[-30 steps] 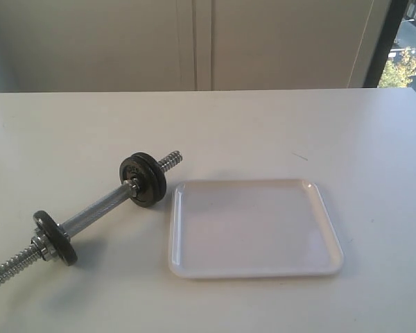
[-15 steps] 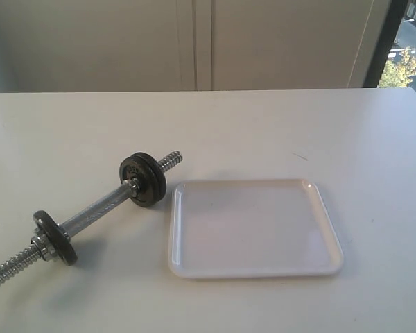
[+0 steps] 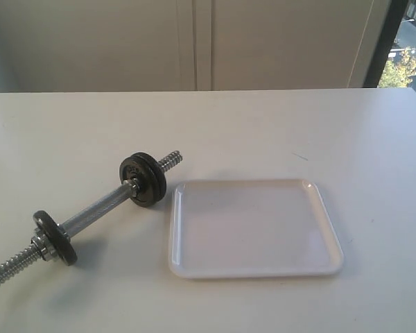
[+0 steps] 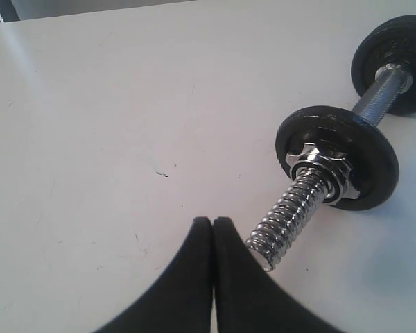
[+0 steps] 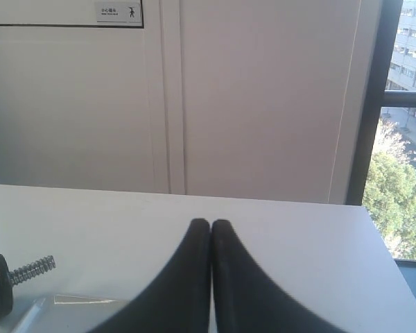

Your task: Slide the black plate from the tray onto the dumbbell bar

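The dumbbell bar [image 3: 97, 208] lies slanted on the table, left of the white tray [image 3: 253, 229], which holds nothing. Two dark discs [image 3: 144, 179] sit side by side near the bar's far threaded end, and one dark disc [image 3: 55, 238] sits near its close end behind a chrome nut. Which of them is the black plate I cannot tell. My left gripper [image 4: 213, 220] is shut and empty, its tips well above the table, short of the bar's close threaded end [image 4: 291, 215]. My right gripper [image 5: 211, 222] is shut and empty above the table. Neither gripper shows in the exterior view.
A pale wall stands behind the white table [image 3: 298, 125], with a window at the far right [image 3: 402, 62]. The right wrist view catches the bar's far threaded end [image 5: 33, 268] and a sliver of the tray's rim [image 5: 80, 299].
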Action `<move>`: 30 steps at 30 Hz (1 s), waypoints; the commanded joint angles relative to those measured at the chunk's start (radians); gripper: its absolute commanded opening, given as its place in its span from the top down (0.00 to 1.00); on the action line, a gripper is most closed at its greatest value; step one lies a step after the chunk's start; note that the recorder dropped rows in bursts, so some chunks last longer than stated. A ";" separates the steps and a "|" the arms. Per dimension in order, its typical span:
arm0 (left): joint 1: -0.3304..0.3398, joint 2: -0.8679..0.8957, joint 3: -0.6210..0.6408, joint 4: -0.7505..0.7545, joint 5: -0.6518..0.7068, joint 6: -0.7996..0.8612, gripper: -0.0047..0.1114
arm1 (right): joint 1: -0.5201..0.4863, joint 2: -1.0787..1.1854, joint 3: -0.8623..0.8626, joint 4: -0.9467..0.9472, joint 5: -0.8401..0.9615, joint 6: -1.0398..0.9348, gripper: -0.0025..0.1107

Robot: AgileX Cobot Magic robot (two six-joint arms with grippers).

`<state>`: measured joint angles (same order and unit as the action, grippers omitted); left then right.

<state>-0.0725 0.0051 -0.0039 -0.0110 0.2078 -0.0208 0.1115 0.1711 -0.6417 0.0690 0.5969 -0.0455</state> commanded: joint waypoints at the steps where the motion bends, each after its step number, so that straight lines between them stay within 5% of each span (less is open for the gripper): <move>1: 0.002 -0.005 0.004 -0.009 -0.006 -0.002 0.96 | -0.003 -0.006 0.005 0.001 -0.007 -0.001 0.98; 18: 0.002 -0.005 0.004 -0.009 -0.006 -0.001 0.96 | -0.003 0.000 0.023 0.004 -0.031 -0.001 0.98; 30: 0.002 -0.005 0.004 -0.009 -0.006 -0.001 0.96 | -0.003 -0.171 0.642 -0.190 -0.279 0.003 0.98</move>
<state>-0.0725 0.0051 -0.0039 -0.0110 0.2056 -0.0208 0.1115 0.0075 -0.0246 -0.1175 0.4195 -0.0455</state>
